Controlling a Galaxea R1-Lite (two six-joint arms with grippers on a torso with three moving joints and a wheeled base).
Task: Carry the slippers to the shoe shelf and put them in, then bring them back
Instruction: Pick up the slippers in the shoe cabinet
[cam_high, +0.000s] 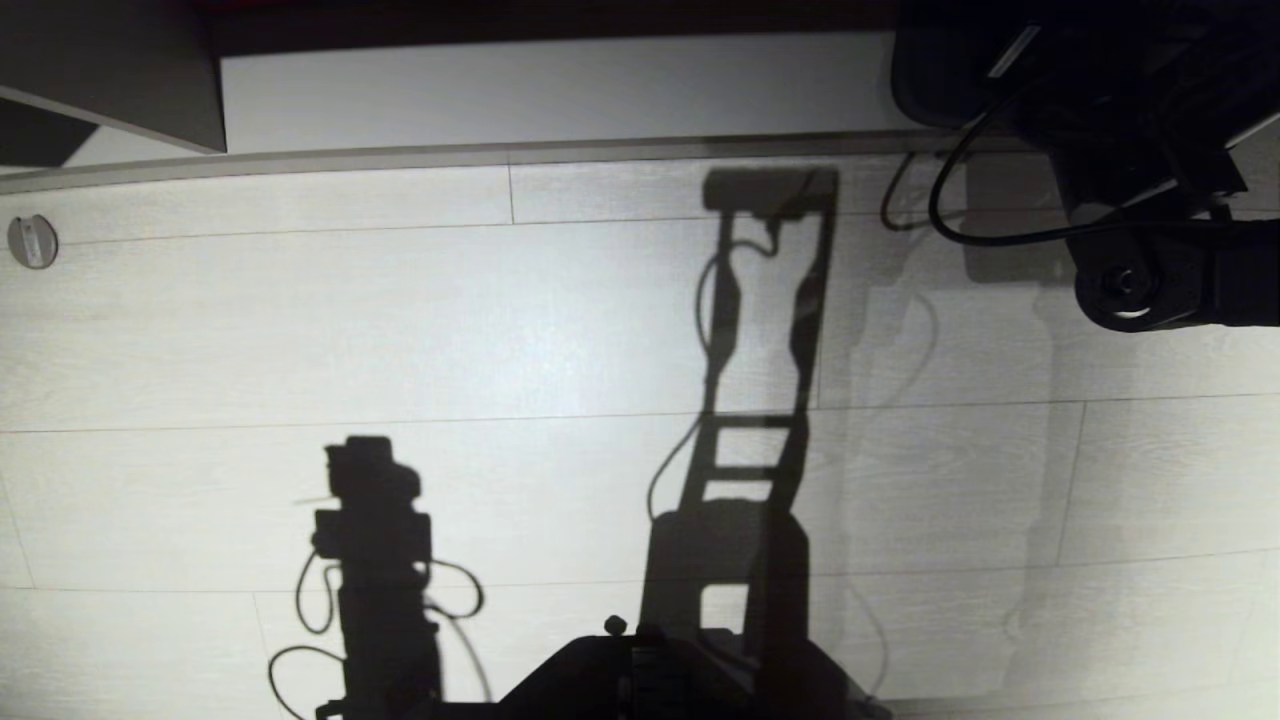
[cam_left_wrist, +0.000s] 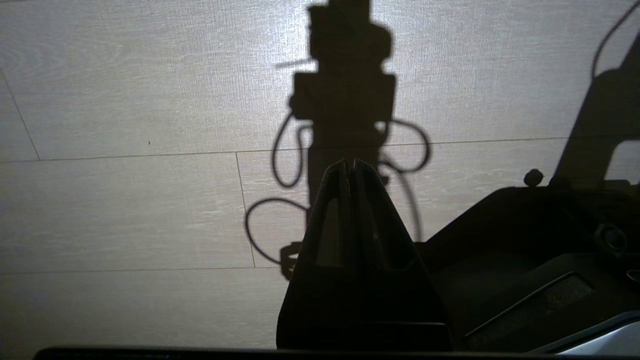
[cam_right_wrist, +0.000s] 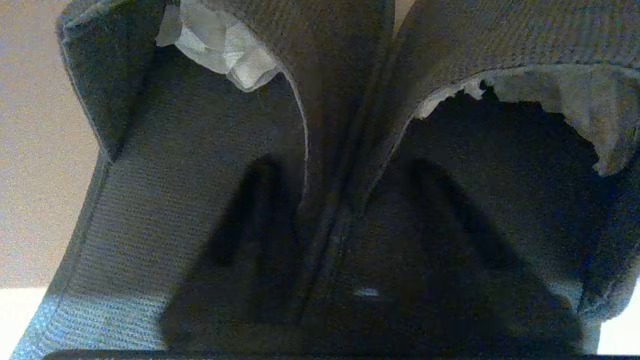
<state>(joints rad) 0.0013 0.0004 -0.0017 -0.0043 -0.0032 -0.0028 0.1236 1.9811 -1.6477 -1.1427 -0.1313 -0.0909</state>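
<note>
The slippers (cam_right_wrist: 150, 225) fill the view, the right tool (cam_right_wrist: 345, 170) pinching their adjoining inner walls, apparently to lift both together; the left tool (cam_left_wrist: 350, 167) hangs clenched above the floor (cam_left_wrist: 125, 100).

Strong light from behind casts sharp robot shadows on the pale floor (cam_high: 400, 320); right wrist view dim, blurred close-up.

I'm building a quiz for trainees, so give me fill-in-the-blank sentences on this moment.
1. The left pincer hangs over the pale wooden floor with its tips ___.
2. The right pincer grips the slippers, one finger inside ___ slipper.
3. Crumpled white ___ sits in the slippers' toes.
Missing words: shut; each; paper
</note>
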